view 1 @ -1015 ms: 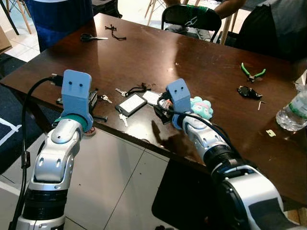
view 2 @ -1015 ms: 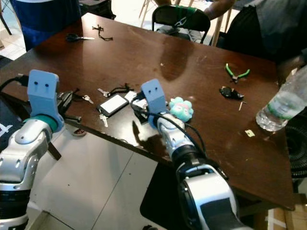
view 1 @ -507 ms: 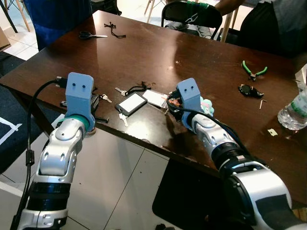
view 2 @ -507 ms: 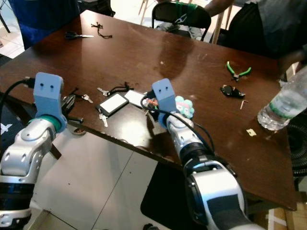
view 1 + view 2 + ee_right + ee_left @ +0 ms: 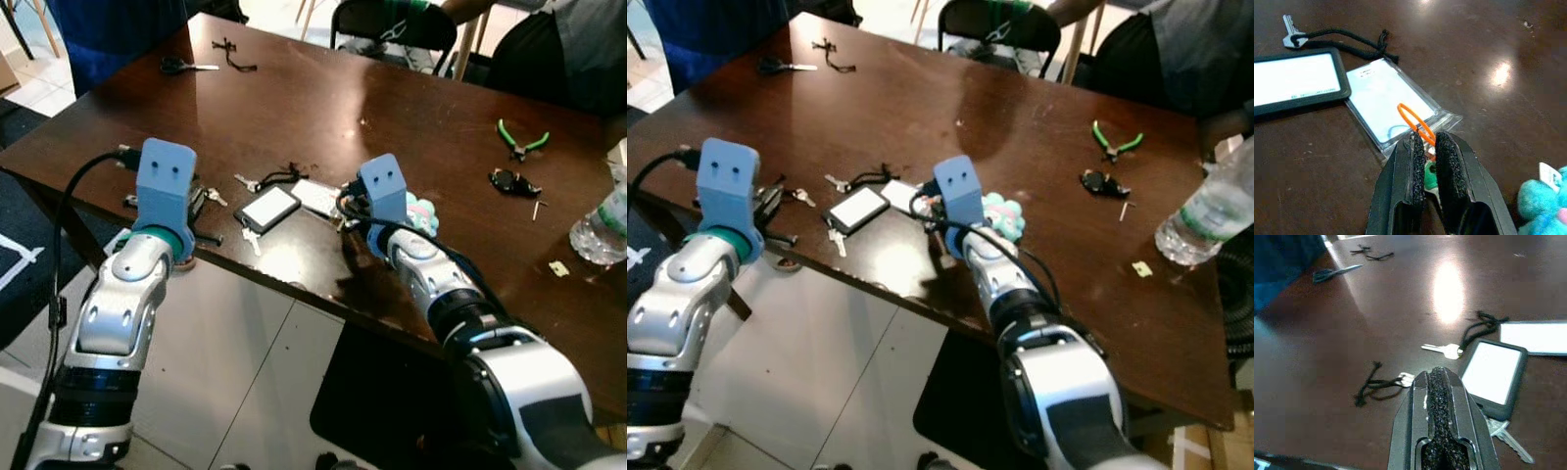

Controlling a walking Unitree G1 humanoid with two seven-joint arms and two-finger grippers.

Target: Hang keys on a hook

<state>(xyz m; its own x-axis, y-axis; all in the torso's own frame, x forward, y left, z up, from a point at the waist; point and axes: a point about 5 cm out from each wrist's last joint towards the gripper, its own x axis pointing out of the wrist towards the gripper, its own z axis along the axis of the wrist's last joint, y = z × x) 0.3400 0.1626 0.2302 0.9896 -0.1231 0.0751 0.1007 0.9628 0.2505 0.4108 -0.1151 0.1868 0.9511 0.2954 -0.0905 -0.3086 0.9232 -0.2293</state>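
My right gripper is shut on a small bunch of keys with an orange ring and a green part between the pads. It hovers just above the table over a clear card sleeve. In the left eye view this gripper is near the table's front edge. My left gripper is shut with nothing in it, low over the table's left front corner. Loose keys on black cords lie ahead of it. Another key sticks out from under a black card holder.
A teal plush toy sits right beside my right wrist. Farther off on the brown table are scissors, green pliers, a black clip and a water bottle. People and a chair are along the far side.
My right gripper has moved only a little, still near the table's front edge, over the clear sleeve, and now has the orange-ringed keys in it. The left arm has barely shifted.
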